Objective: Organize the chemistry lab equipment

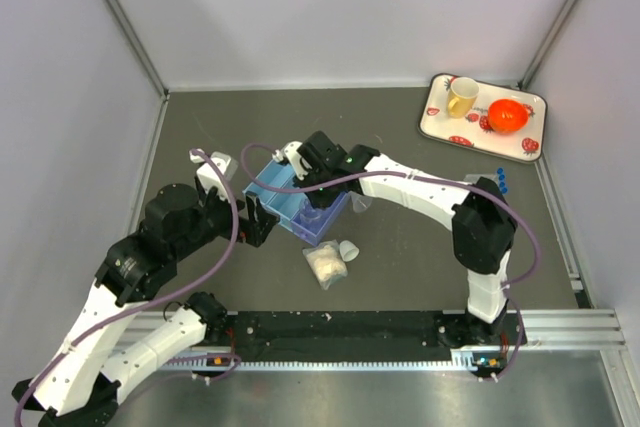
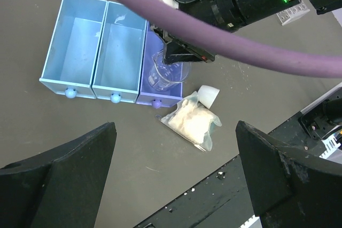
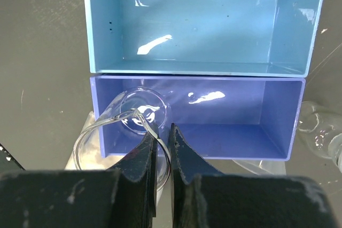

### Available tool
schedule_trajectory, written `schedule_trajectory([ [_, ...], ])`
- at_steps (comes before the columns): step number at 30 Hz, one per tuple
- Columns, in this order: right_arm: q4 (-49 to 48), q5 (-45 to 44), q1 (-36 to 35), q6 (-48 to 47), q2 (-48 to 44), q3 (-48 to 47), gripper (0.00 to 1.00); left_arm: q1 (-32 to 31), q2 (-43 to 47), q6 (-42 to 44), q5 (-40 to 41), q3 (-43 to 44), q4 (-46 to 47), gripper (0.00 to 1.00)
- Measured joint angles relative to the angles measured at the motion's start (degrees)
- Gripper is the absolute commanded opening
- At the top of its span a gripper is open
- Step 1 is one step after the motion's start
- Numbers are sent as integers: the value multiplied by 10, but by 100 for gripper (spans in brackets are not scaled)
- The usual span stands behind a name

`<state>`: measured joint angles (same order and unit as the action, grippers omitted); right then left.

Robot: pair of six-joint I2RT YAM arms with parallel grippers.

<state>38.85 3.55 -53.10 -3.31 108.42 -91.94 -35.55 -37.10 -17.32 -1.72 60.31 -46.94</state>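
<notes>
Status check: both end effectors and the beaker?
Left end effector open, empty. Right end effector shut on beaker rim, at purple tray compartment. Bag, funnel beside tray.

Dark table [image 1: 400, 272]: blue tray [image 2: 80, 41], bag [image 2: 193, 121], white tray [image 1: 437, 127]

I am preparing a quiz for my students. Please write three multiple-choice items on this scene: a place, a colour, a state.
1. The bag of white material lies, relative to the blue tray: A inside; B underneath; C beside, on the table.
2. The compartment under the beaker is: A purple; B yellow; C white.
3. The right gripper is: A open; B shut on the beaker; C unseen.
Answers: C, it lies outside the tray wall; A, purple floor shows beneath; B, fingers pinch the rim.
</notes>
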Motion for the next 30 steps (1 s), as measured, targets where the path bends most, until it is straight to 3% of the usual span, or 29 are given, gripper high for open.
schedule_trajectory([
  [24,-14,-4,-4,2,49,23,0,0,-10,10,-6,0,-2,99],
  [30,-16,-6,-5,5,57,23,14,0,-10,10,-6,0,-3,99],
])
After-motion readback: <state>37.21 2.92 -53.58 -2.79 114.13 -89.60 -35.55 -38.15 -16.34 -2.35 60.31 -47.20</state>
